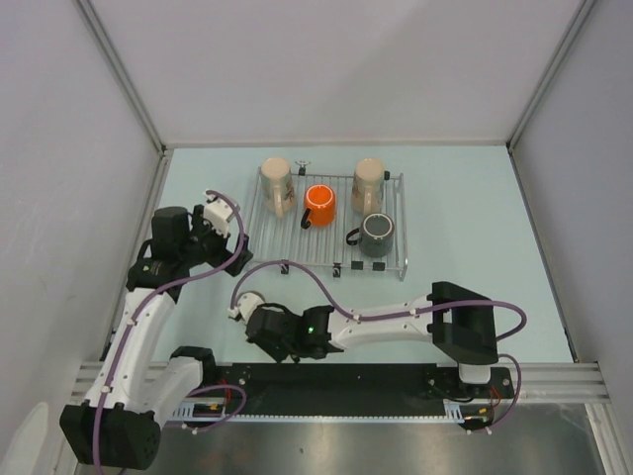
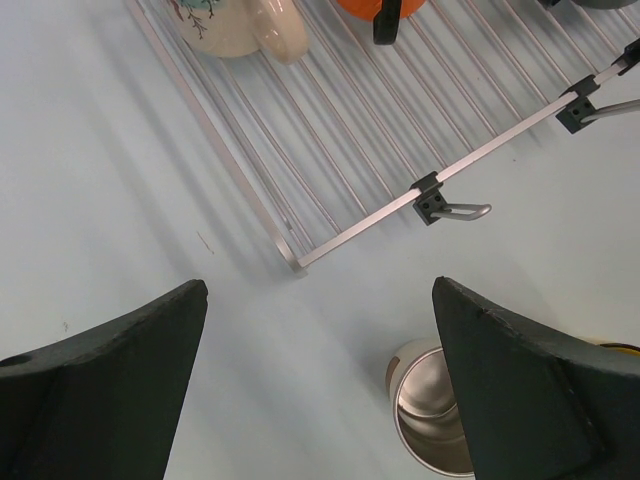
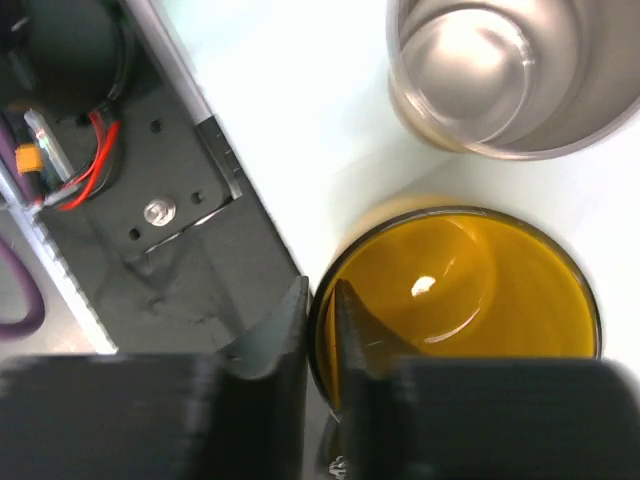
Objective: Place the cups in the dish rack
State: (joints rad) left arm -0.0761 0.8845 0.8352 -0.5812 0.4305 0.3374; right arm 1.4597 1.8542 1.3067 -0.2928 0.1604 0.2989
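Observation:
The dish rack (image 1: 326, 249) lies at the back and holds two beige mugs (image 1: 278, 185) (image 1: 368, 183), an orange-red cup (image 1: 318, 205) and a dark grey cup (image 1: 377, 235). My right gripper (image 3: 320, 320) is shut on the rim of the yellow cup (image 3: 470, 300), one finger inside and one outside. The steel cup (image 3: 490, 70) stands upright just beyond it on the table. In the top view the right gripper (image 1: 272, 332) hides the yellow cup. My left gripper (image 2: 320, 385) is open and empty above the table, near the rack's corner (image 2: 292, 260), with the steel cup (image 2: 425, 410) by its right finger.
The black base rail (image 1: 346, 381) with wiring runs along the near edge, close beside the yellow cup (image 3: 150, 220). Small wire hooks (image 2: 455, 208) stick out from the rack's front edge. Grey enclosure walls stand on the left, right and back.

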